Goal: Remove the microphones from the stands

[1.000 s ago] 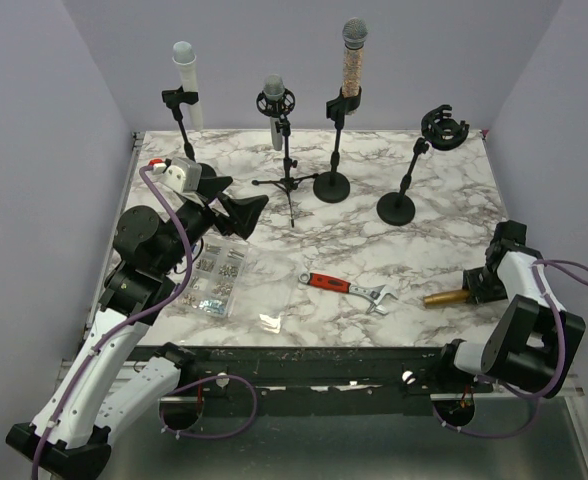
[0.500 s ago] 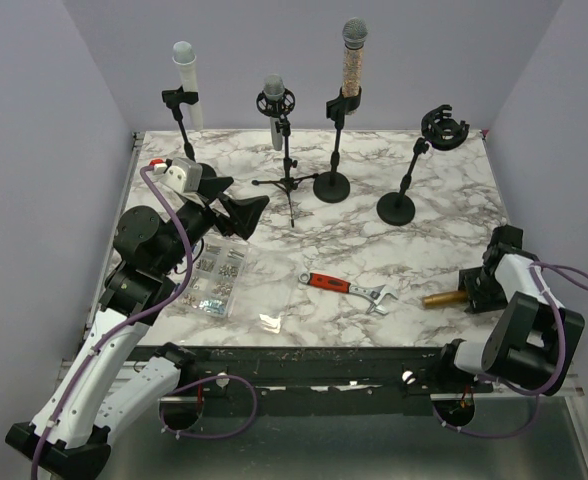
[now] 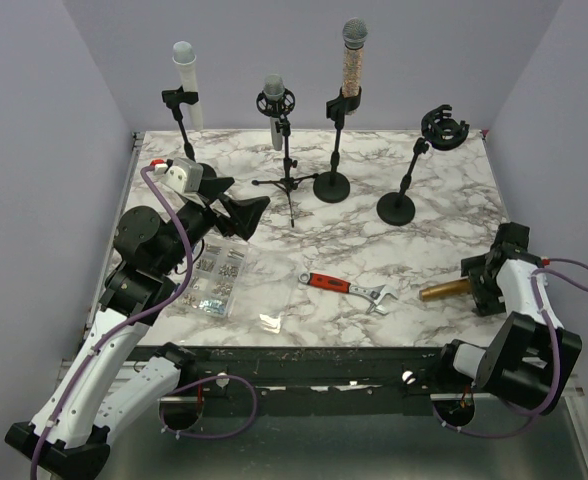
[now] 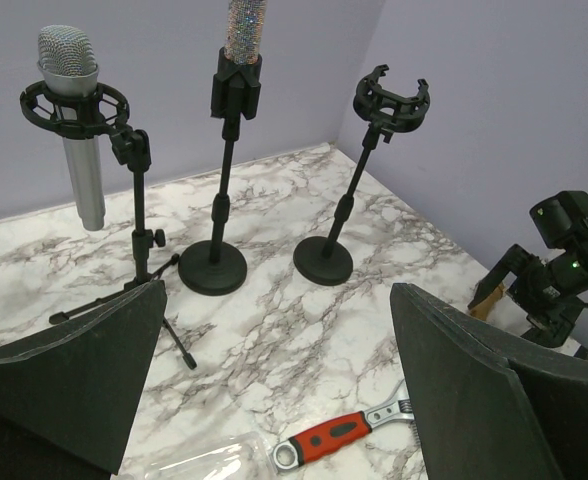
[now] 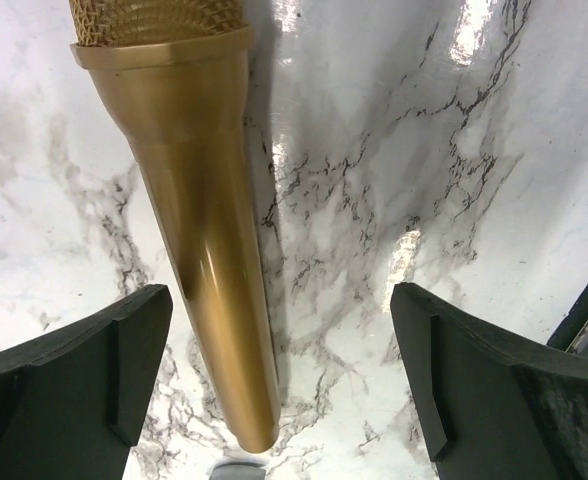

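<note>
A gold microphone (image 3: 444, 292) lies flat on the marble table at the right, head pointing right. My right gripper (image 3: 481, 283) is open astride its tail end. In the right wrist view the microphone (image 5: 199, 230) rests on the marble nearer the left finger, and neither pad of the gripper (image 5: 279, 370) touches it. The empty stand (image 3: 414, 165) with its round clip stands behind it and shows in the left wrist view too (image 4: 359, 180). My left gripper (image 3: 239, 215) hangs open over the left middle of the table, nothing between its fingers (image 4: 74, 370).
Three stands at the back still hold microphones: white (image 3: 186, 75), grey (image 3: 274, 105), glittery (image 3: 352, 60). A red-handled wrench (image 3: 349, 288) lies at the front centre. A bag of screws (image 3: 214, 275) and a small plastic packet (image 3: 271, 321) lie front left.
My right gripper has opened and let go of the gold microphone, which now lies on the table. The left arm has not moved.
</note>
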Tool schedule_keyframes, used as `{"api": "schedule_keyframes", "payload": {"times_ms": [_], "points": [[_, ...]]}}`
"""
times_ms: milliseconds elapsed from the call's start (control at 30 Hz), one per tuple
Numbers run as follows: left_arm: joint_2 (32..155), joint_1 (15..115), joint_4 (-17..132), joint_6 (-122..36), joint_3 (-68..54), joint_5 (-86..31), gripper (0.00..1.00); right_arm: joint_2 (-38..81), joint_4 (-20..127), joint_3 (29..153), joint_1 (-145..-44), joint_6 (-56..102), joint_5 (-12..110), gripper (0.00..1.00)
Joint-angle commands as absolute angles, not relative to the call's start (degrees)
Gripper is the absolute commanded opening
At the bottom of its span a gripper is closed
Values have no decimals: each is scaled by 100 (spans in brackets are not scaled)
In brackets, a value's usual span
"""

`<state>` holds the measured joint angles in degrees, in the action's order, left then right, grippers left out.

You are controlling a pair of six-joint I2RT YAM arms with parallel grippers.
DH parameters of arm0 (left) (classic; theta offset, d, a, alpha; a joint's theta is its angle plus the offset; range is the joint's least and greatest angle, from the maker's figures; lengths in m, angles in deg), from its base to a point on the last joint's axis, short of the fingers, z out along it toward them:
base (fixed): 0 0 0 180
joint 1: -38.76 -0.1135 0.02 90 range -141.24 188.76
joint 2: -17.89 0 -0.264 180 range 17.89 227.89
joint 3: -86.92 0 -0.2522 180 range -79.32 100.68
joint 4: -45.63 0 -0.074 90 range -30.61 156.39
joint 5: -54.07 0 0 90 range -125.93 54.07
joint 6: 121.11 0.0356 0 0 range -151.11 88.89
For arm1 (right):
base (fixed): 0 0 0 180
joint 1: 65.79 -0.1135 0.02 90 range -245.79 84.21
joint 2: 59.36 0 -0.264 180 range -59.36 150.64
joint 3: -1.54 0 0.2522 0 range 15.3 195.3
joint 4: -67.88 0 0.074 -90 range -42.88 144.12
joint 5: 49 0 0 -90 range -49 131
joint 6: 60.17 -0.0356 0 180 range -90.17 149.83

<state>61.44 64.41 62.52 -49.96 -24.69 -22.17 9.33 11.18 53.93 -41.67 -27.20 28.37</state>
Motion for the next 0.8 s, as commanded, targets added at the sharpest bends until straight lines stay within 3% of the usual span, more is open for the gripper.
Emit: {"api": "schedule_keyframes", "payload": {"times_ms": [0,767], "points": [[6095,6491,6336,-4948,-2307,-2259,99,730,953,5630,-4118,-2614,2697,100],[6109,6535,6345,-4983,-2298,-2230,98,237,1185,6040,-4275,-1606,2976,100]]}}
